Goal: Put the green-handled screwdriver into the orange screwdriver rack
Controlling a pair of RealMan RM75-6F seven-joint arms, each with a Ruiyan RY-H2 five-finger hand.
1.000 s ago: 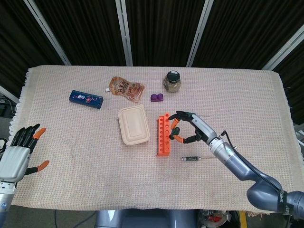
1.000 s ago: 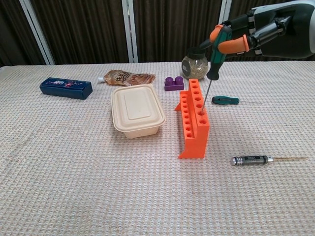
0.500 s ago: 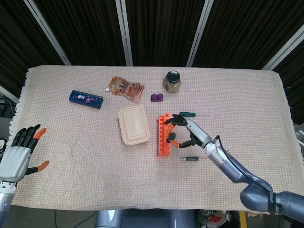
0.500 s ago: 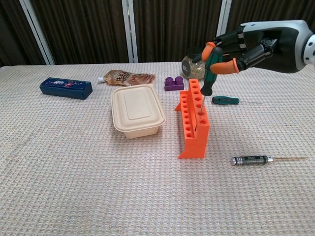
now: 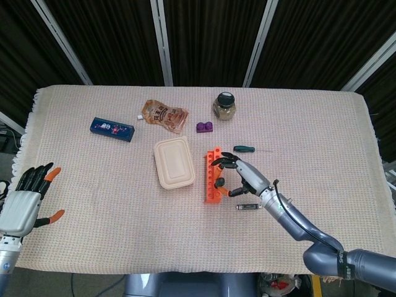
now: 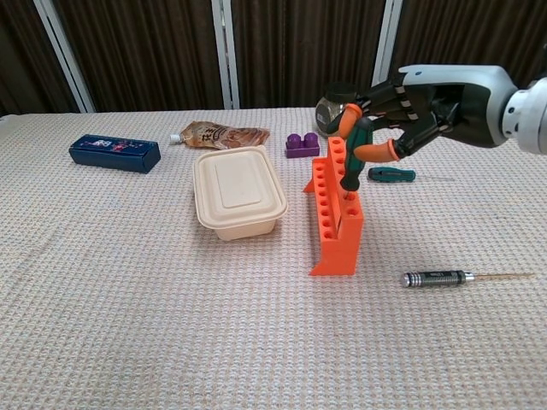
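Observation:
The orange rack [image 6: 329, 231] stands at the table's middle, to the right of a beige box. My right hand [image 6: 412, 104] grips the green-handled screwdriver [image 6: 351, 162] upright over the rack's near end. Its shaft is down inside a hole and the handle sits just above the rack's top. From the head view the right hand [image 5: 240, 177] lies against the rack [image 5: 211, 192] on its right side. A second green-handled screwdriver [image 6: 391, 174] lies flat on the cloth behind the hand. My left hand [image 5: 25, 199] hangs with fingers spread and holding nothing, off the table's left front corner.
A black-handled screwdriver [image 6: 438, 278] lies right of the rack's near end. The beige lidded box [image 6: 238, 190] is close on the rack's left. Behind are a purple block [image 6: 301, 144], a jar [image 5: 224, 106], a snack pouch [image 5: 164, 114] and a blue box [image 5: 112, 129].
My right hand has come down with the screwdriver. The shaft has slid into the rack's hole, and the handle has dropped from well above the rack to its top.

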